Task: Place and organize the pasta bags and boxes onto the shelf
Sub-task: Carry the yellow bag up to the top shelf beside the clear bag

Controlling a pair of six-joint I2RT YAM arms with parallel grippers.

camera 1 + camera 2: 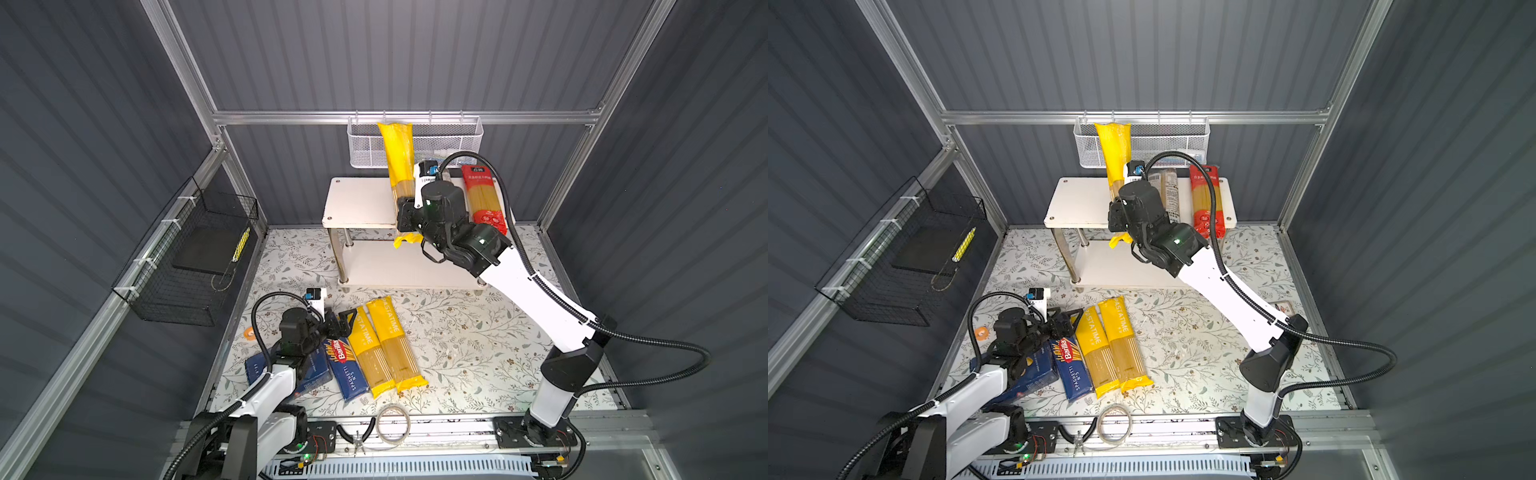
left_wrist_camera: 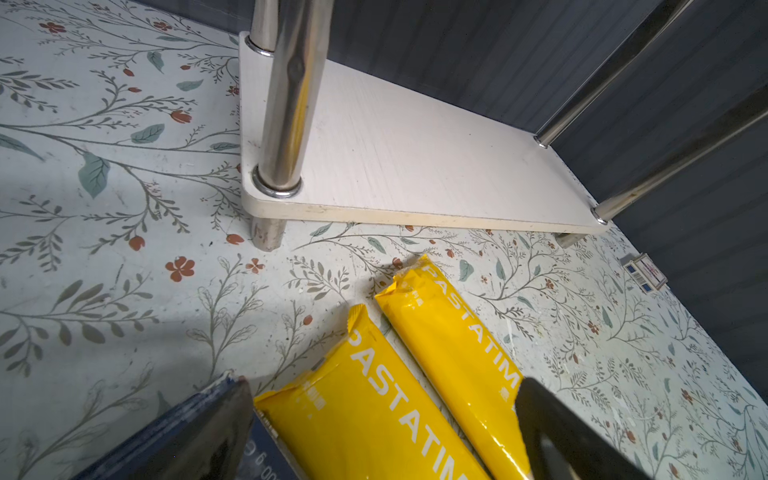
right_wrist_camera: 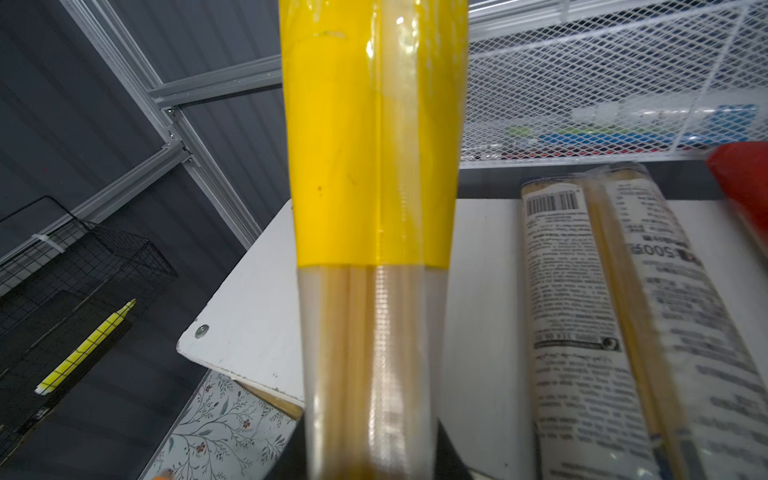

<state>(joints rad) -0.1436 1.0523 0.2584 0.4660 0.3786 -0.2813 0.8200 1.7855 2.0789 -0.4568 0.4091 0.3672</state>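
Note:
My right gripper [image 1: 405, 216] [image 3: 370, 457] is shut on the clear-window end of a yellow PASTATIME bag [image 1: 397, 153] [image 3: 370, 166]. The bag tilts upward over the shelf's top board [image 1: 357, 199]. On that board lie a red bag [image 1: 484, 199] and a clear labelled bag [image 1: 1169, 191] [image 3: 602, 311]. Two more yellow bags [image 1: 370, 353] [image 1: 397, 345] lie side by side on the table. Beside them are the narrow Barilla spaghetti box [image 1: 345, 365] and the wide blue box [image 1: 1034, 374], partly under my left arm. My left gripper [image 1: 345, 322] [image 2: 382, 436] hangs open over the yellow bags' far ends.
A white mesh basket [image 1: 415, 141] hangs on the back rail just behind the held bag. A black wire basket [image 1: 195, 257] is fixed to the left wall. The shelf's lower board [image 2: 415, 166] lies bare. Pliers and a wire coil [image 1: 392, 424] sit at the front edge.

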